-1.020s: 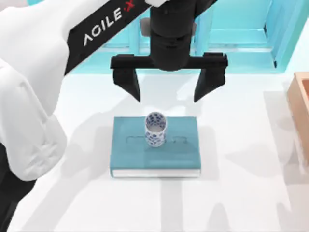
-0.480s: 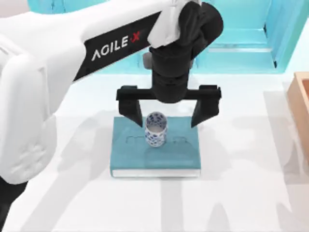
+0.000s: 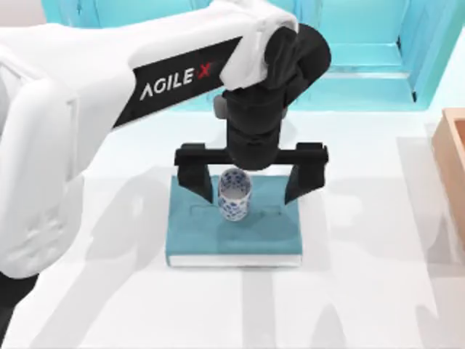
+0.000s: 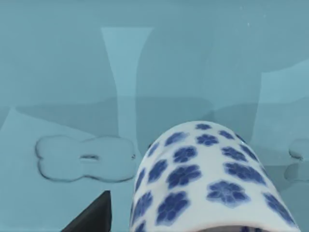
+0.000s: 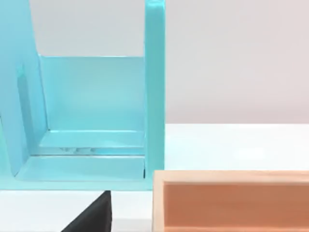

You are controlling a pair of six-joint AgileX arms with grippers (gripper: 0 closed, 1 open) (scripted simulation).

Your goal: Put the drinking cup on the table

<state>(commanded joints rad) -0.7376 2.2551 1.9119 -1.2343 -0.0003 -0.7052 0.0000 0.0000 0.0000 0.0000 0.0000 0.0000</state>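
The left claw (image 3: pixel 251 185), spread wide astride the drinking cup (image 3: pixel 234 194) on the teal book (image 3: pixel 234 227), should be centred before being closed gently.

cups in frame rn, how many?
1. The drinking cup stands upright on the teal book near the table's middle, between the open fingers of the left gripper. None seen in the turquoise shelf.

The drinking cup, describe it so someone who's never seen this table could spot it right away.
On the white table lies a teal book. The drinking cup stands upright on its cover, between the open fingers of the left gripper. It is small, handleless, white with blue flowers.
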